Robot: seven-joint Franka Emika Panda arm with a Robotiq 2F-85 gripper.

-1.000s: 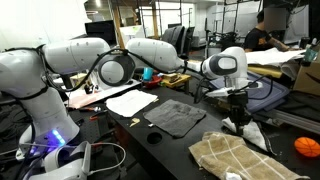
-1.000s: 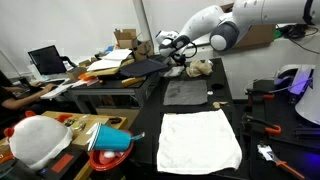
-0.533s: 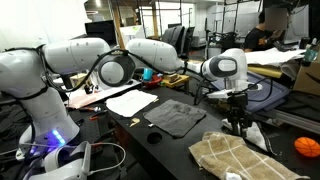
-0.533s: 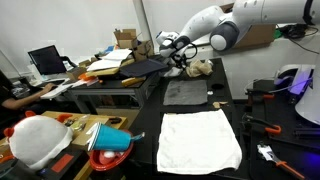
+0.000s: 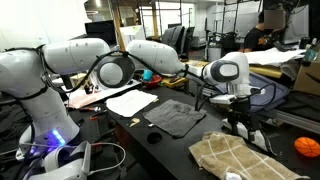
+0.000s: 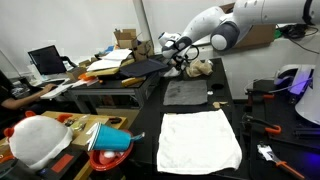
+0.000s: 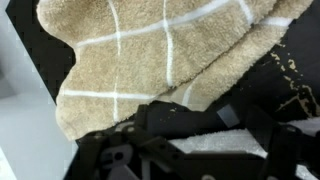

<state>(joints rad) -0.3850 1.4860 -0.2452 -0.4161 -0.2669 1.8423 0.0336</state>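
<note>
Black tabletop, beige towel, cluttered lab

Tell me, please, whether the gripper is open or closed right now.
Gripper: open, holding nothing, at the white cloth beside the beige towel.

The towel across the top of the wrist view is tan with a white grid, the table at its right black, while in an exterior view a dark grey cloth sits mid-frame and an orange ball lower right.
</note>
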